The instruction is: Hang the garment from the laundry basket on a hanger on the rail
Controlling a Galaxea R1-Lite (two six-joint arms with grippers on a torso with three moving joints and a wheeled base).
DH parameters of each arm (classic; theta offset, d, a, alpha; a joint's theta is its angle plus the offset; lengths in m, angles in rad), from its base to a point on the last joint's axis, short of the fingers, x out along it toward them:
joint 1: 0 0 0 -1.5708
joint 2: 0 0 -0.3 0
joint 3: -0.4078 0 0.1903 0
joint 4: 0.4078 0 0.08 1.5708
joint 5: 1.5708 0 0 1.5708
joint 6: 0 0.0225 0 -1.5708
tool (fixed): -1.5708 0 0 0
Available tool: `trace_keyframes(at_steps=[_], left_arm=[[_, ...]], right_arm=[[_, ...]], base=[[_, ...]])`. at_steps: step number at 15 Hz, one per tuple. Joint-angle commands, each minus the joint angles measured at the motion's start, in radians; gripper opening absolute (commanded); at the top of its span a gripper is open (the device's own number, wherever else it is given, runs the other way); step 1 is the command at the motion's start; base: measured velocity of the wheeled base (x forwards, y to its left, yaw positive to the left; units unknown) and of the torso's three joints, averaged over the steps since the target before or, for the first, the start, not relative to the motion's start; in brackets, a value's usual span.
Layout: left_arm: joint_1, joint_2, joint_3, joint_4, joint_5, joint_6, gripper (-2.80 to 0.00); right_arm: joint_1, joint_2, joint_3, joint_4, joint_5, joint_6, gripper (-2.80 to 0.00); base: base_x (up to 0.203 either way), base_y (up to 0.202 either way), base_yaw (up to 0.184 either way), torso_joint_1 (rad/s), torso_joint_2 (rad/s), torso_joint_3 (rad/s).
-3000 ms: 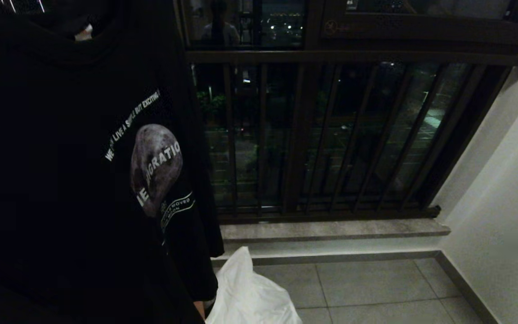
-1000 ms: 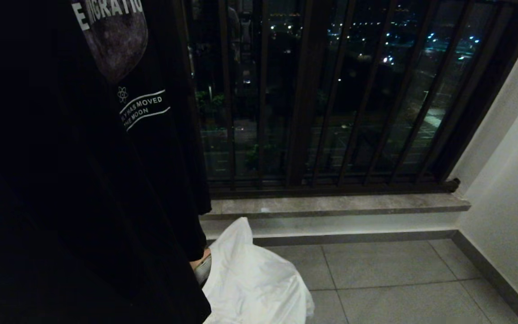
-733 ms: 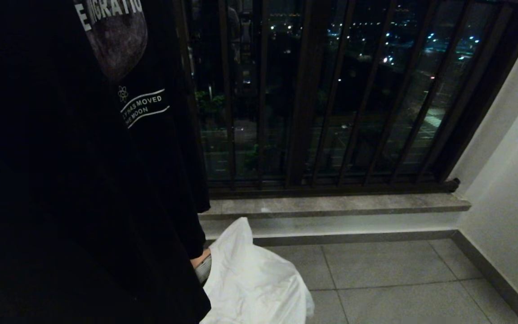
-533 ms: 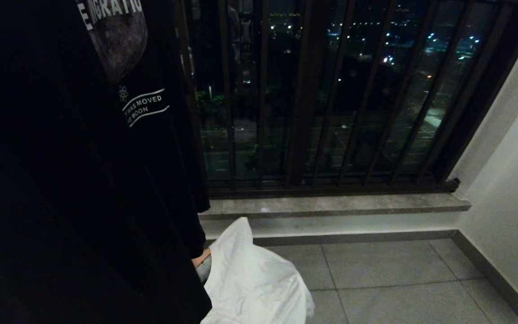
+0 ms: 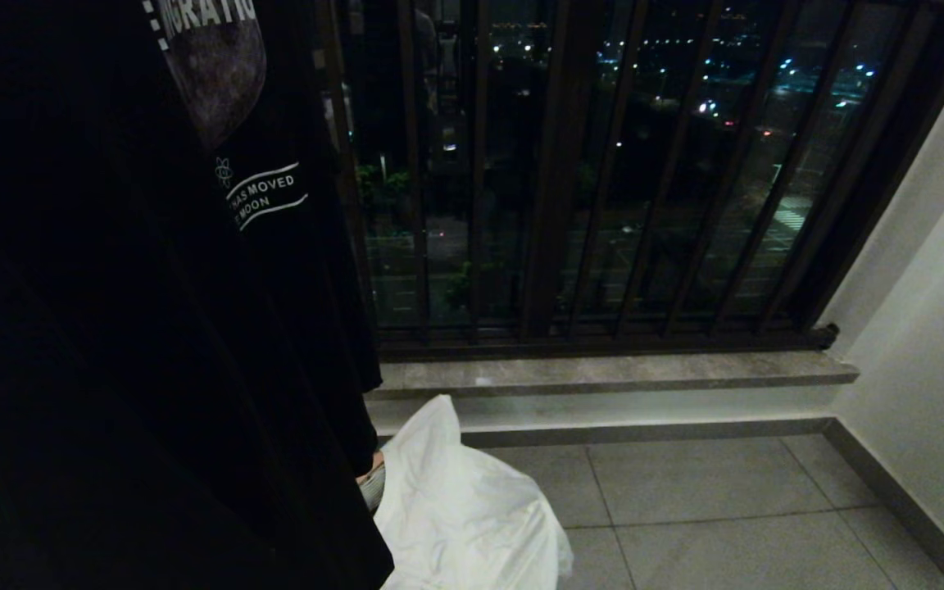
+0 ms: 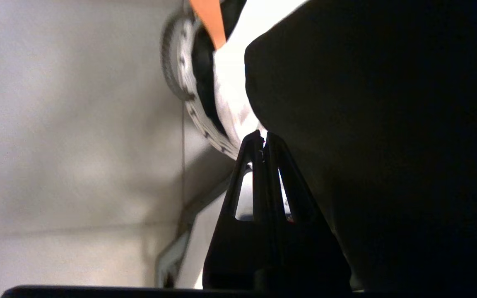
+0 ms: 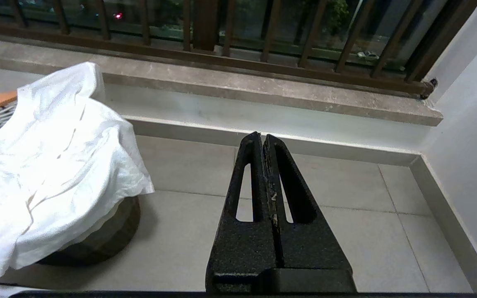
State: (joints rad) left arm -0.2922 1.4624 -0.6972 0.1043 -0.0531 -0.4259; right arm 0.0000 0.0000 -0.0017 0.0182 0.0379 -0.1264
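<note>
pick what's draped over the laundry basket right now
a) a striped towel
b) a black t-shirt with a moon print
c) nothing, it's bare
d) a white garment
d: in the right wrist view a crumpled white garment spills over the laundry basket and covers most of its rim, while the black printed t-shirt hangs separately in the head view.
</note>
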Motion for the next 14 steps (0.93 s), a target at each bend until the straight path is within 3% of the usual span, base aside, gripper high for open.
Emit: trace_keyframes(at_steps=[1,4,5,11,14], left_arm=[[-0.014,0.160,-0.003,-0.028,0.003,-0.017,-2.80],[0.004,0.291,-0.006,-0.108,0.010,-0.034,-2.80],[0.011,0.333,-0.007,-0.145,0.012,-0.034,0.00],[0.022,0.580,-0.021,-0.338,0.012,-0.033,0.00],[0.004,0.597,-0.030,-0.408,0.054,-0.022,0.00]], right_arm=[[0.000,0.002,0.000,0.000,0.000,-0.001,-2.80],[0.000,0.002,0.000,0.000,0.000,-0.001,-2.80],[0.000,0.002,0.000,0.002,0.000,-0.001,-2.80],[0.001,0.002,0.000,0.000,0.000,-0.001,-2.80],[0.000,0.002,0.000,0.000,0.000,-0.001,-2.80]], base=[[0.000,0.000,0.000,0.000,0.00,0.000],[0.000,0.000,0.000,0.000,0.00,0.000],[0.000,0.000,0.000,0.000,0.00,0.000],[0.000,0.000,0.000,0.000,0.00,0.000],[0.000,0.000,0.000,0.000,0.00,0.000]])
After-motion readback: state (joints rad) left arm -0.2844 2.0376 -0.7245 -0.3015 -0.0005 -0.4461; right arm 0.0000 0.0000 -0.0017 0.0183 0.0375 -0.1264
